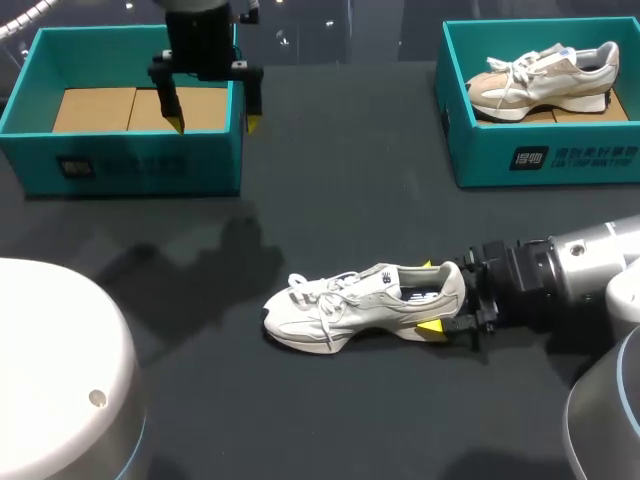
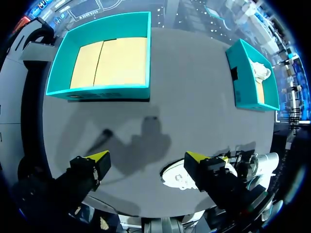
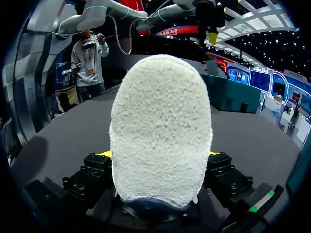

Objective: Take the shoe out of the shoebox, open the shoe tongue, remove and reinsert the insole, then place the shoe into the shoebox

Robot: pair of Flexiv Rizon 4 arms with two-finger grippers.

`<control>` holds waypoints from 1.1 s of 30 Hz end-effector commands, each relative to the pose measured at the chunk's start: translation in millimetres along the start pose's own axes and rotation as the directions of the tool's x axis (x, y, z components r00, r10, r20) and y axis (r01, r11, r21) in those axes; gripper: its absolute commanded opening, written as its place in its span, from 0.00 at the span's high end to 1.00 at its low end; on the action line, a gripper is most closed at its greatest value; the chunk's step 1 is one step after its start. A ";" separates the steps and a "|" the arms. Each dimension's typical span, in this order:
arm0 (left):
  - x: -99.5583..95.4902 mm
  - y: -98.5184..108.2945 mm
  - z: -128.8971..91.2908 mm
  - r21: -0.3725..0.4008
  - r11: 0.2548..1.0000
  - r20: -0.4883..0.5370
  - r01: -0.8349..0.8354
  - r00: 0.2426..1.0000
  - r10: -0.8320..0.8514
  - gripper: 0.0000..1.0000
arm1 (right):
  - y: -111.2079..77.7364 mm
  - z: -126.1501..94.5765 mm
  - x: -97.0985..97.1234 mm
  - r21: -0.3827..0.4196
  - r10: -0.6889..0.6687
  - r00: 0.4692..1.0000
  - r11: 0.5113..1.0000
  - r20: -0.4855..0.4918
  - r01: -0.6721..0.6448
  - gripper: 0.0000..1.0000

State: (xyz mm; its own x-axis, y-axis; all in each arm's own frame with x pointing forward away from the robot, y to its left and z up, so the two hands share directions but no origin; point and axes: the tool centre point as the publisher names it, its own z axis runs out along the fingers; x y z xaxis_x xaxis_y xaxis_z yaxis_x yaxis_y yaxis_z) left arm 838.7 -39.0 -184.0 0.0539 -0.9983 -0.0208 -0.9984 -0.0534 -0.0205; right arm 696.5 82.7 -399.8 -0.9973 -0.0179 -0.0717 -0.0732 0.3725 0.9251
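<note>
One white shoe [image 1: 365, 305] laid on table [image 1: 330, 180], long axis crosswise, toe leftward, heel clasped by nearer right gripper [image 1: 428, 297]; left gripper [image 1: 215, 123] spread, empty, well apart above bare table in front of left shoebox [image 1: 130, 160]

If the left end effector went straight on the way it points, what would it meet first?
Probably bare table between the empty box and the shoe: the left end effector points down, and its wrist view shows only dark tabletop ahead between its open fingers. Depth is unclear.
</note>
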 end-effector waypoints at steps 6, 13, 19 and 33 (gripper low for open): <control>-3.0 2.6 -0.3 0.009 1.000 -0.006 0.000 1.000 0.000 0.00 | 1.5 -0.5 1.0 0.004 -0.001 1.000 1.000 0.002 0.001 1.00; 44.1 36.2 14.8 -0.058 0.998 -0.004 0.030 1.000 -0.030 0.00 | 1.5 -0.5 1.0 0.004 -0.001 1.000 1.000 0.002 0.001 1.00; 87.3 72.6 28.2 -0.022 0.999 0.019 -0.024 1.000 0.025 0.00 | 1.5 -0.5 1.0 0.004 -0.001 1.000 1.000 0.002 0.001 1.00; 153.0 107.9 44.0 -0.047 0.998 -0.030 0.046 0.998 -0.047 0.00 | 1.5 -0.5 1.0 0.004 -0.001 1.000 1.000 0.002 0.001 1.00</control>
State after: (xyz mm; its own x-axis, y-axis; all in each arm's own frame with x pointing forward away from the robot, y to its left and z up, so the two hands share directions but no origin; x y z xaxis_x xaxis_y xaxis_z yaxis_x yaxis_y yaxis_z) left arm 736.5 -190.3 -232.8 0.1006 -0.9947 0.0195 -0.9948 -0.1002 0.0199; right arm 696.3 82.6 -399.6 -0.9972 -0.0182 -0.0720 -0.0735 0.3729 0.9250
